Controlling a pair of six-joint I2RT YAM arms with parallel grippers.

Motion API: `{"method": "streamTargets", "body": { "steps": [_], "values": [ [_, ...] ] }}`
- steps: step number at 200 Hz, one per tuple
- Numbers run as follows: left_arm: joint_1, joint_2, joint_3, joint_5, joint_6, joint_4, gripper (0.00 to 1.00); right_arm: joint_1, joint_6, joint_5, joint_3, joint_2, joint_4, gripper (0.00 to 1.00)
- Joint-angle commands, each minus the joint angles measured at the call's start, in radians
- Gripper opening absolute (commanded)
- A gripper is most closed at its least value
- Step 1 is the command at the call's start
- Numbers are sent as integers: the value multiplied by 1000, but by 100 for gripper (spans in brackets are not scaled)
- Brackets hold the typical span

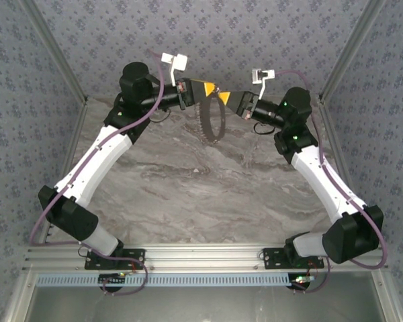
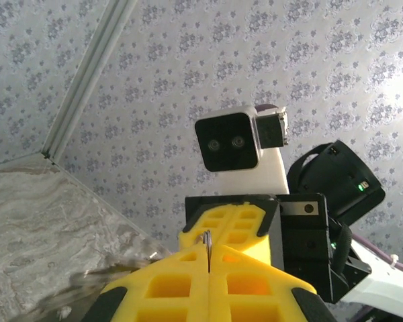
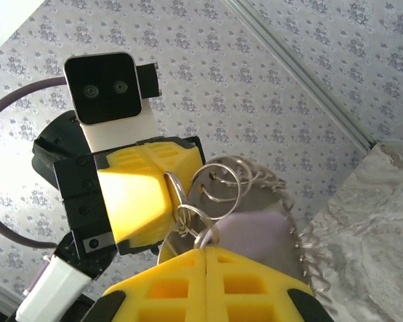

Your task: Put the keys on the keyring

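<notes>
Left gripper (image 1: 206, 89) clamping keyring (image 1: 203, 125), far centre; right gripper (image 1: 221, 98) pinching small ring (image 3: 200, 231) by lilac key (image 3: 255, 231); skewed pull risking drop.

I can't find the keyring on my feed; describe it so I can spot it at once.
Look to the far middle of the marble table, where two pairs of yellow fingers meet tip to tip. The keyring hangs from that meeting point: a thin grey hoop, toothed along one side, the one large ring there.
</notes>
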Motion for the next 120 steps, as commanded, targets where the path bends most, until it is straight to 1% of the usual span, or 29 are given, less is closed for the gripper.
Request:
{"method": "streamTargets", "body": {
  "steps": [1, 41, 84, 105, 120],
  "values": [
    [-8, -53, -8, -45, -13, 70, 0, 26, -49, 3, 60, -5, -33, 0],
    [-8, -69, -40, -118, -19, 88, 0, 75, -178, 57, 107, -20, -199, 0],
    [-8, -68, -58, -136, -33, 113, 0, 140, -307, 131, 164, -16, -358, 0],
    [-9, -67, -65, -136, -40, 129, 0, 155, -318, 115, 185, 6, -380, 0],
    [-8, -64, -65, -134, -42, 133, 0, 151, -312, 82, 184, 7, -394, 0]
  ]
}}
